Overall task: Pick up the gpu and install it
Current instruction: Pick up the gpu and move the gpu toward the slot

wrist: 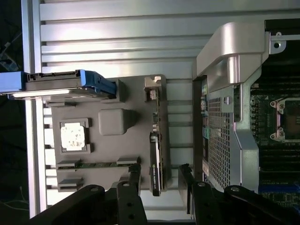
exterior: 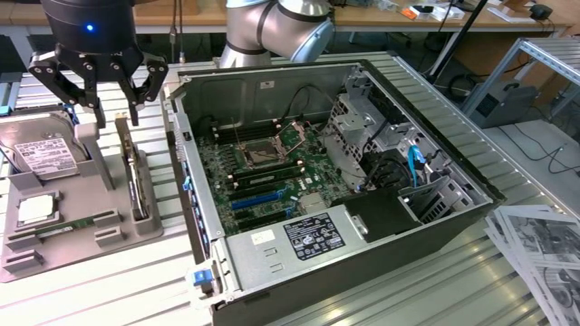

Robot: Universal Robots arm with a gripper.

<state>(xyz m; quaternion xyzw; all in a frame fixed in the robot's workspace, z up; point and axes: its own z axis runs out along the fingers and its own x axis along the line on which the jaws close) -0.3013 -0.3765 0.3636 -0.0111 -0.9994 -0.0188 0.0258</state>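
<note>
Open claw [exterior: 116, 115] hovers over the gpu [exterior: 136, 180], which stands on edge in a tray [exterior: 136, 234], its long axis parallel to the case [exterior: 299, 288] wall.

Exterior view looks down steeply on computer case [exterior: 272, 75] and parts tray [exterior: 136, 232]; wrist view faces straight down, closer, over both.

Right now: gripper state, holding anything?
Gripper: open, holding nothing, poised over the gpu.

lower edge of gpu [exterior: 137, 183] out of sight in tray [exterior: 152, 229]
</note>
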